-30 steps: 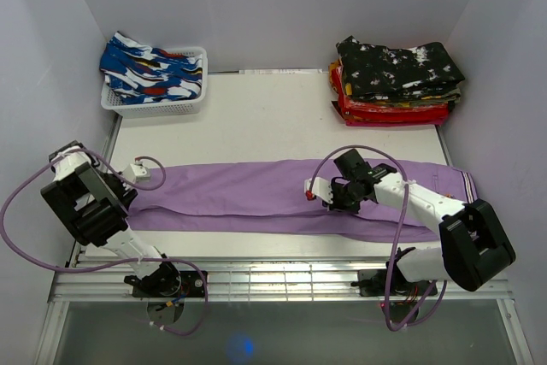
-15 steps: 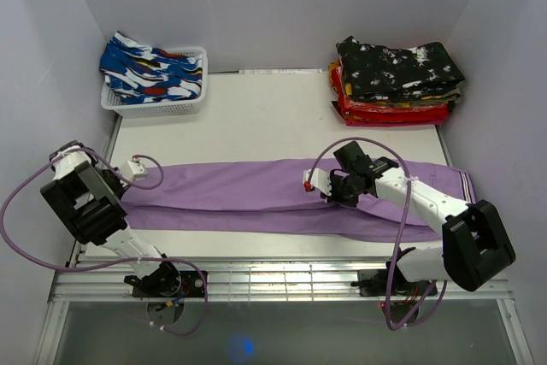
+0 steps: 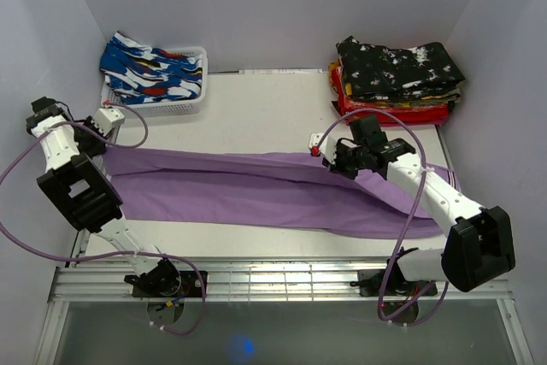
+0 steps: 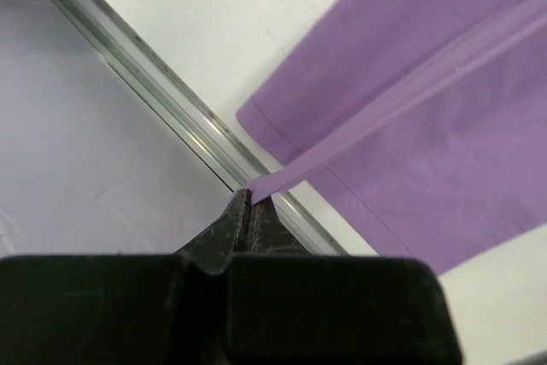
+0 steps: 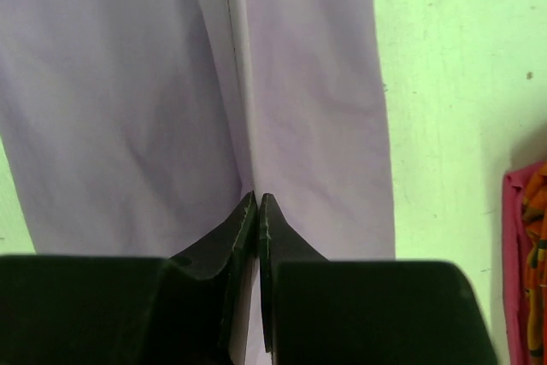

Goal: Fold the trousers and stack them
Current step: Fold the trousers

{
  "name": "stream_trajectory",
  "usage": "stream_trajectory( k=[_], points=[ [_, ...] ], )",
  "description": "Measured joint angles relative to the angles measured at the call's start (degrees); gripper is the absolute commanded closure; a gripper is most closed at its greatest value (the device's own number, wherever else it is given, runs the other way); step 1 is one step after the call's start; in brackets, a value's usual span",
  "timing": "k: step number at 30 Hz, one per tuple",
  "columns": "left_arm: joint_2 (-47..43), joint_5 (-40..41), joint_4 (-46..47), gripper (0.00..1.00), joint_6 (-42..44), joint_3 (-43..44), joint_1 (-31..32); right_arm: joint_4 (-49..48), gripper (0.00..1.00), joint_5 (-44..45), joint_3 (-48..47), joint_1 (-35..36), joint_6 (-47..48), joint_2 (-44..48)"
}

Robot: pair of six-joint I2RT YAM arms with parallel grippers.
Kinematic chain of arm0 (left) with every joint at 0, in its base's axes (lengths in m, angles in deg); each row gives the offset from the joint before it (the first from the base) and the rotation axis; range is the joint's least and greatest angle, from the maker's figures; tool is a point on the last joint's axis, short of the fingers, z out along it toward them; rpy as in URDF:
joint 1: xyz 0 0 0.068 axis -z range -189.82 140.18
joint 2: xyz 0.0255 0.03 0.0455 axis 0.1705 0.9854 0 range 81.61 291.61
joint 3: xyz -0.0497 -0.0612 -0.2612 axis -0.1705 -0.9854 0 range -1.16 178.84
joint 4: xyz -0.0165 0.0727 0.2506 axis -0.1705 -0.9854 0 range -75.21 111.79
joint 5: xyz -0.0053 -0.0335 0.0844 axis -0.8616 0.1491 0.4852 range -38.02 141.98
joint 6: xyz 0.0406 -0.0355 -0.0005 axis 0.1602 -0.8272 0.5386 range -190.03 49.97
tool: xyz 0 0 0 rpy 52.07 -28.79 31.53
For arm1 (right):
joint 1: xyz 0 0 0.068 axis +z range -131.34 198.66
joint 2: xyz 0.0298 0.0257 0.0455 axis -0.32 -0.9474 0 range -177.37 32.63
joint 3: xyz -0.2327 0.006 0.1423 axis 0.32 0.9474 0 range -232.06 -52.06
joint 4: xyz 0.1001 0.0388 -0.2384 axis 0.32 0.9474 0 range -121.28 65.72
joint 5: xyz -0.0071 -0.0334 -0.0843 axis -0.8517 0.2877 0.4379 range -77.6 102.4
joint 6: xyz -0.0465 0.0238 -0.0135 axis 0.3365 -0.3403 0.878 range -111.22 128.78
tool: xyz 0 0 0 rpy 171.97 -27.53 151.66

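Note:
Purple trousers (image 3: pixel 256 194) lie lengthwise across the table, their far edge lifted. At the far left, my left gripper (image 3: pixel 106 136) is shut on a thin strip of the trouser hem (image 4: pixel 282 179) just above the table's metal rail (image 4: pixel 162 91); its tips (image 4: pixel 249 199) pinch the cloth. My right gripper (image 3: pixel 330 158) is shut on the trousers' seam fold near the middle right and holds it raised. In the right wrist view the closed tips (image 5: pixel 257 200) grip the seam, and the purple cloth (image 5: pixel 128 83) hangs below them.
A stack of folded trousers (image 3: pixel 397 83), black-patterned on top and red beneath, sits at the back right; its edge (image 5: pixel 530 254) shows in the right wrist view. A white basket (image 3: pixel 175 106) holding blue patterned cloth (image 3: pixel 149 70) stands at the back left. Walls close both sides.
The left gripper shut on the hem and moved back and to the left with it. The right gripper carried its fold toward the back. The trousers' far edge is now lifted and stretched.

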Motion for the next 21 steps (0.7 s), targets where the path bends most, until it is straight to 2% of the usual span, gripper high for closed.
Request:
stream_trajectory(
  k=[13,21],
  points=[
    [-1.55,-7.06,18.23,1.0,-13.31,0.37,0.76,-0.44,0.92,-3.48,-3.93,-3.15,-0.02,0.98],
    [-5.01,-7.13,25.97,1.0,-14.93,-2.54,0.76,-0.39,0.92,-4.2,-3.69,-3.34,0.66,4.09]
  ],
)
